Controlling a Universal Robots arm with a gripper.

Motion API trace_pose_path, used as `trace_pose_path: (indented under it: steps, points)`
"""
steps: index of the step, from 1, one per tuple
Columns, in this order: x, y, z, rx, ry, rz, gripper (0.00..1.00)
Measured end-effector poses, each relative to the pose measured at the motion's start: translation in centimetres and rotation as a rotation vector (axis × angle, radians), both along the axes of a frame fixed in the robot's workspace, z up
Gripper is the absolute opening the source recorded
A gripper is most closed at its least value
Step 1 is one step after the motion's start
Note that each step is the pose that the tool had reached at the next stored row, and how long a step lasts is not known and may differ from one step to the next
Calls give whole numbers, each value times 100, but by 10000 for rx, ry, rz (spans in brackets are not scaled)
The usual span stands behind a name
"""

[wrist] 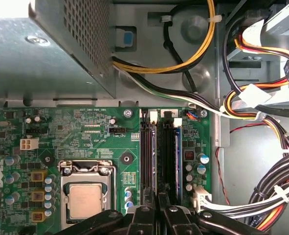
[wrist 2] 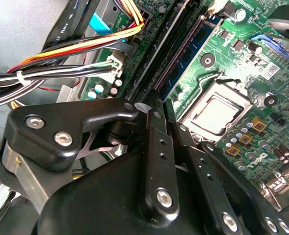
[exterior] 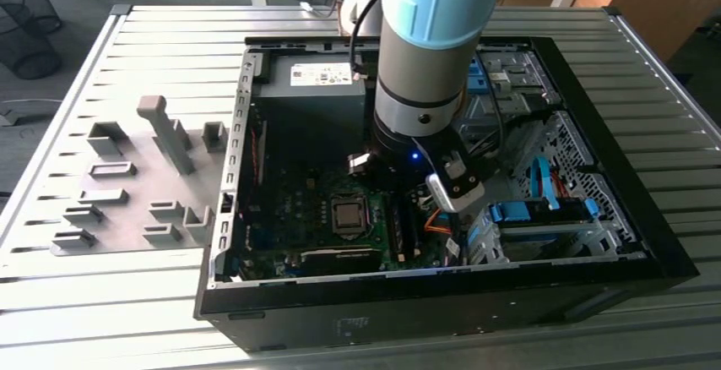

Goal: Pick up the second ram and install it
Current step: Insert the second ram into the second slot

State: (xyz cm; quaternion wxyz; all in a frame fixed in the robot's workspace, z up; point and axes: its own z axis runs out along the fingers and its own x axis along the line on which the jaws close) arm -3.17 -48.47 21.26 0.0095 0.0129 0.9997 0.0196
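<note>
In both wrist views the gripper sits closest to the lens. Its two black fingers are drawn together side by side, with barely a slit between them. They point down at the row of memory slots on the green motherboard.

Just beyond the fingertips the second ram stands edge-up in a slot, in line with the fingers. It is a thin blue-green stick beside the CPU socket. Whether the fingers actually touch its top edge cannot be told.

Farther from the socket, another bluish strip stands in its own slot, next to a cluster of small capacitors. Past the slots, bundled cables — yellow, orange, black and white — curve along the metal wall. The perforated power supply fills the corner beyond the board.

In the exterior view the arm reaches straight down into the open computer case, its wrist over the board's right part. Bright-blue drive-bay clips sit toward the exterior view's right. Outside the case, on the exterior view's left, grey fixture blocks stand on the slatted table.
</note>
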Motion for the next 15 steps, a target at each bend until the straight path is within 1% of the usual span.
trace_pose_path:
  steps: [8,10,11,14,15]
  points:
    - [0,0,-9,0,0,0,14]
    - [0,0,-10,0,0,-1,15]
    - [0,0,-10,0,0,0,21]
    - [0,0,-7,0,0,0,21]
    - [0,0,8,0,0,0,21]
